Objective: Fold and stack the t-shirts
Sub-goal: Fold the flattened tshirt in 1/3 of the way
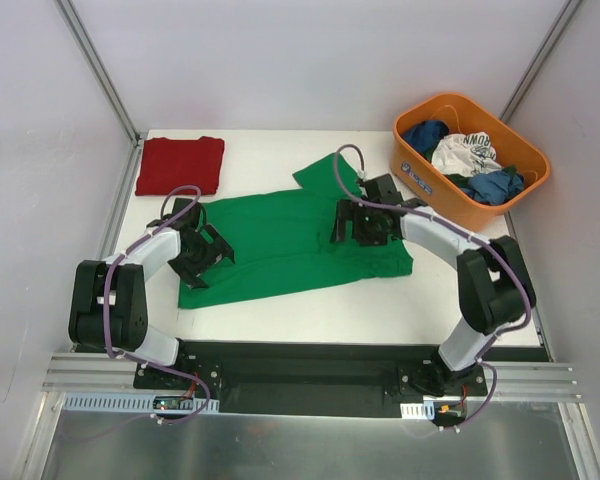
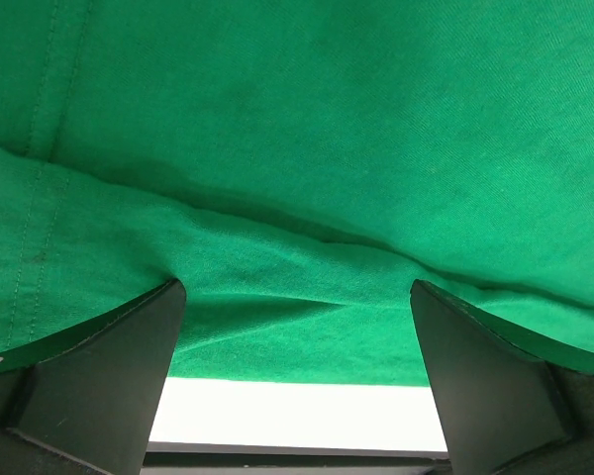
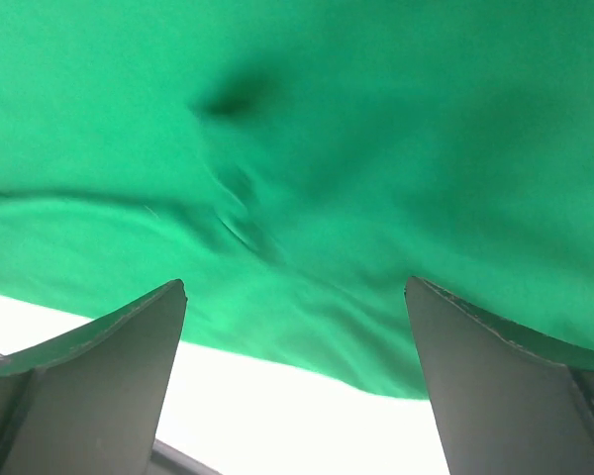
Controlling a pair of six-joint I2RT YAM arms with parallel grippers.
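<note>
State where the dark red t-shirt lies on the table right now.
In the top view, the dark red t-shirt lies folded at the far left corner of the table, just beyond the spread green t-shirt.

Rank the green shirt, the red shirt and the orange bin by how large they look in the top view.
Largest: green shirt, spread out flat.
Next: orange bin.
Smallest: red shirt, folded; it covers clearly less of the picture than the bin.
</note>
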